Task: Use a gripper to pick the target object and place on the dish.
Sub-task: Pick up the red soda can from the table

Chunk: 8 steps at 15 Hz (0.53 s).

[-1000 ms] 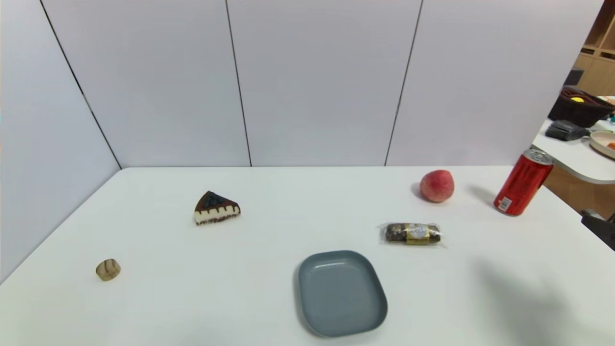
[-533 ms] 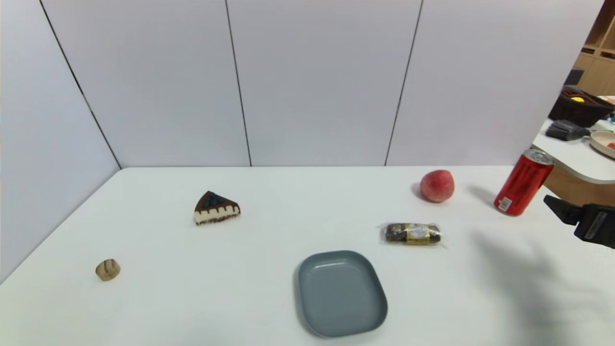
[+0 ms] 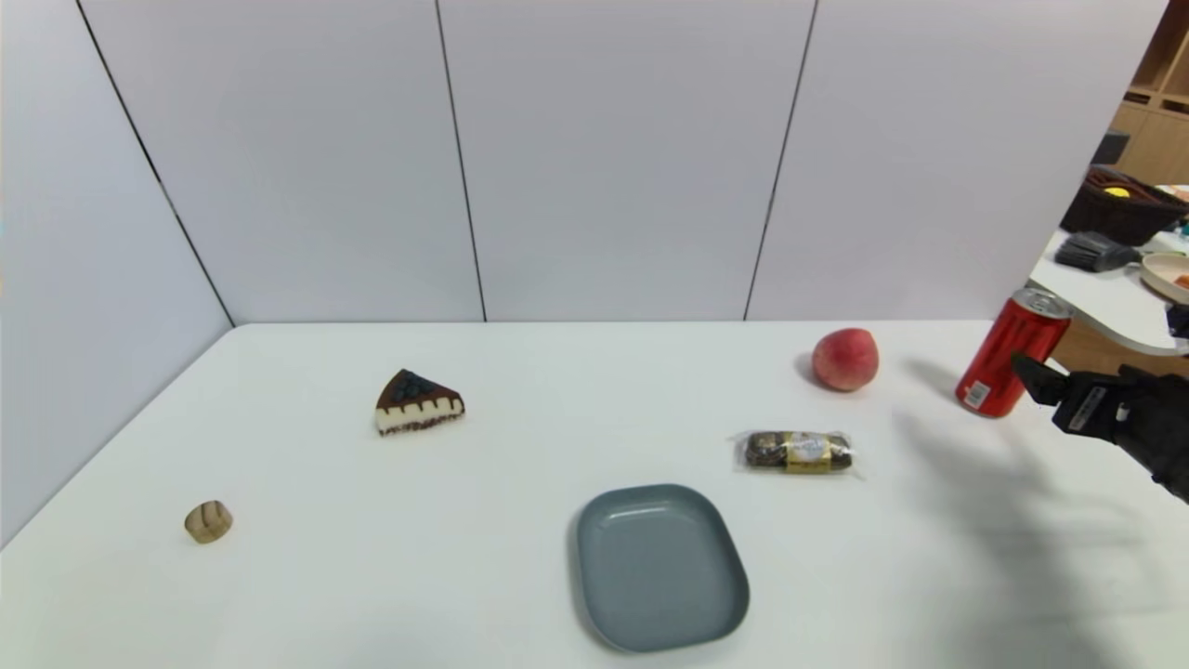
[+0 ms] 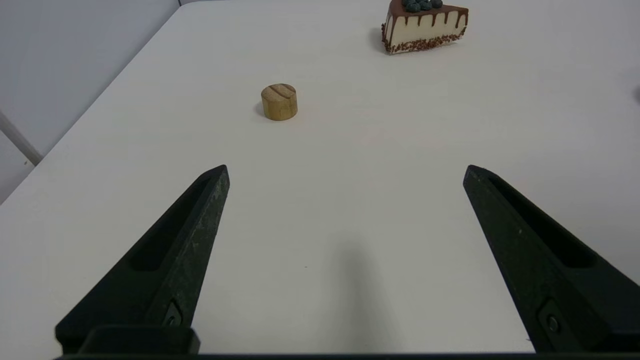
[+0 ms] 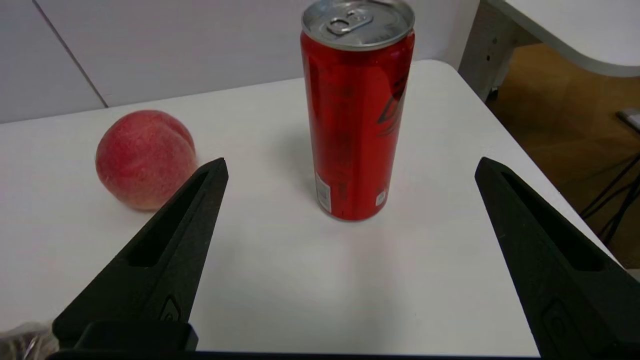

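1. Reaching in from the table's right edge, the right gripper (image 5: 350, 167) hangs above the white table (image 3: 520, 557) with its two black fingers (image 5: 165, 250) spread wide and nothing held between them.
2. Can (image 5: 356, 110): stands upright straight ahead of the right gripper, lined up with the gap between the fingers but beyond their tips, not touched. Silver top with pull tab faces up; small white label patch near the base.
3. In the head view one fingertip overlaps the can (image 3: 1011, 353) near mid-height; whether the fingers reach around it cannot be told from there.
4. Peach (image 5: 145, 157): ahead of the right gripper, off to its left side, just beside the left finger's line and well apart from the can.
5. Chocolates pack (image 3: 799, 452): farther to the gripper's left, nearer the robot than the peach.
6. Dish (image 3: 594, 530): well to the gripper's left and nearer the robot, holding nothing.
7. Left gripper (image 4: 345, 170): fingers wide apart, nothing held, low over the table; a wooden block (image 4: 279, 101) and a cake slice (image 4: 425, 25) lie ahead of it.
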Available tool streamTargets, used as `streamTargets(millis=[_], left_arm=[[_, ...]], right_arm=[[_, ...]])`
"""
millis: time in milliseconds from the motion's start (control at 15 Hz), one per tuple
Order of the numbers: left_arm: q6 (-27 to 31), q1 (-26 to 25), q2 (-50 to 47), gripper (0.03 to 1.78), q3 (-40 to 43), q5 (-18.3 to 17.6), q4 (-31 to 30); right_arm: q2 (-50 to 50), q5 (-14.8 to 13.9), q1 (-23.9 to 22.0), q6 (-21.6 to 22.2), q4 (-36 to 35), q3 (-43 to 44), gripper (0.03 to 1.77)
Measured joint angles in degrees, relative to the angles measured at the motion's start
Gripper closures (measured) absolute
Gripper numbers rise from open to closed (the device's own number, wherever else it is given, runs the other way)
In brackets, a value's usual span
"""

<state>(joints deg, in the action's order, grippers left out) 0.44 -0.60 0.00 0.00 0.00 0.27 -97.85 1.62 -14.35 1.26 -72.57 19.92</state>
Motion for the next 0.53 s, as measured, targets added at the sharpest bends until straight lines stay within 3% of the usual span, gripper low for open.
streamTargets(millis=[533], left_arm=[[0.0,0.0,0.0,0.12,0.0,0.0,0.0]], right_arm=[[-13.7,0.0,0.2,-0.1,-0.6,14.0,0.09]])
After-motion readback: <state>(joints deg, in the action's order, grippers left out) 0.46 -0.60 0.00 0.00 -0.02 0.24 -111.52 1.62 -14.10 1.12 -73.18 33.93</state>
